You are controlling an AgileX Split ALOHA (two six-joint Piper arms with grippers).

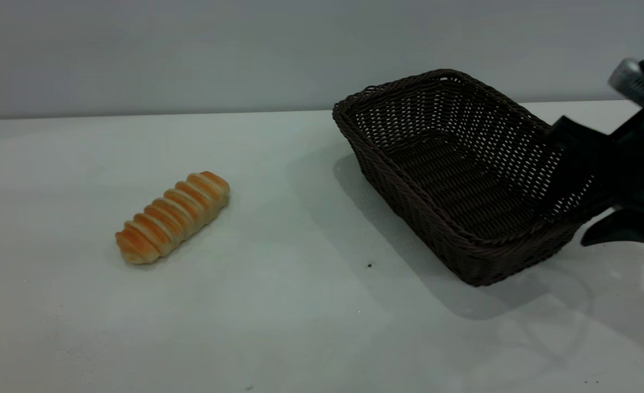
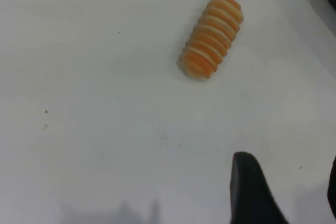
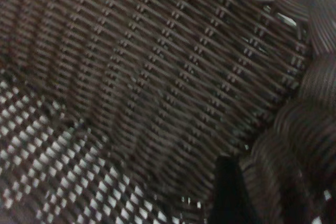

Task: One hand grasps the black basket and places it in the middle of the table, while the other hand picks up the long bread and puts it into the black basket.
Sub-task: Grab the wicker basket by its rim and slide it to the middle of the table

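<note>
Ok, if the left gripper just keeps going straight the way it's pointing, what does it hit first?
Probably bare table. In the left wrist view one finger shows, and the long bread lies farther ahead, off to one side, nothing between. Depth is unclear, so this is a guess.

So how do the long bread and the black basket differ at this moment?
The long bread is small and golden-orange; the black basket is far larger, dark and woven. The bread lies flat and untouched, while the basket is tilted, its near end raised by the right gripper. Both are on the table.

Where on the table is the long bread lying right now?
In the exterior view the long bread lies on the table's left side, apart from the black basket at right.
</note>
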